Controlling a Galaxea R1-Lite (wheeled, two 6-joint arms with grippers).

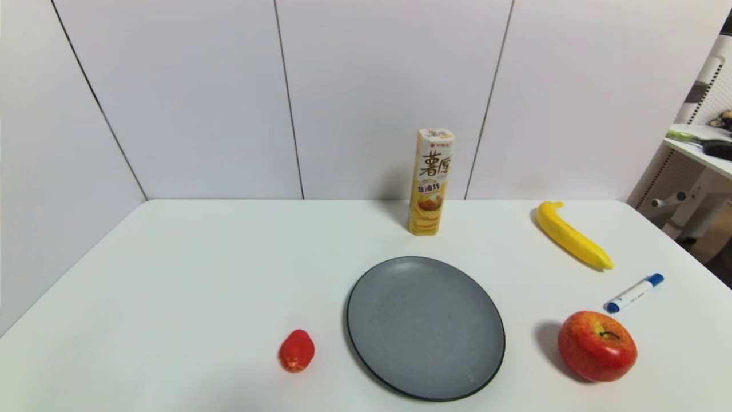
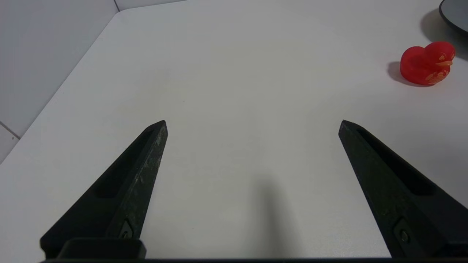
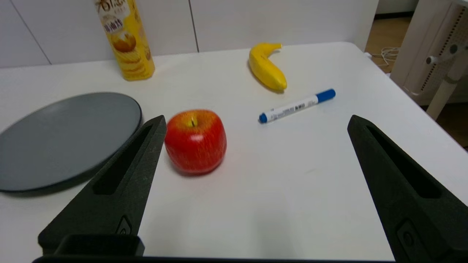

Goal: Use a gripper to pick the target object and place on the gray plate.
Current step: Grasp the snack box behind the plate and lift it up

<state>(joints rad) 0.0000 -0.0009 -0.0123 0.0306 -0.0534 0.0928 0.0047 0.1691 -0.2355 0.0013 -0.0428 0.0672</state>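
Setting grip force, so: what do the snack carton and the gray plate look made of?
Snack carton: printed cardboard with a slight sheen, judging by its creased edges. Gray plate: probably matte glazed ceramic, speckled with a darker rim; melamine is possible.

Left claw [image 2: 252, 124]: two matte black tapered fingers, long recessed slots, small screw near each base, pale scuffs on one finger. Right claw [image 3: 256, 122]: same black slotted fingers, cleaner.
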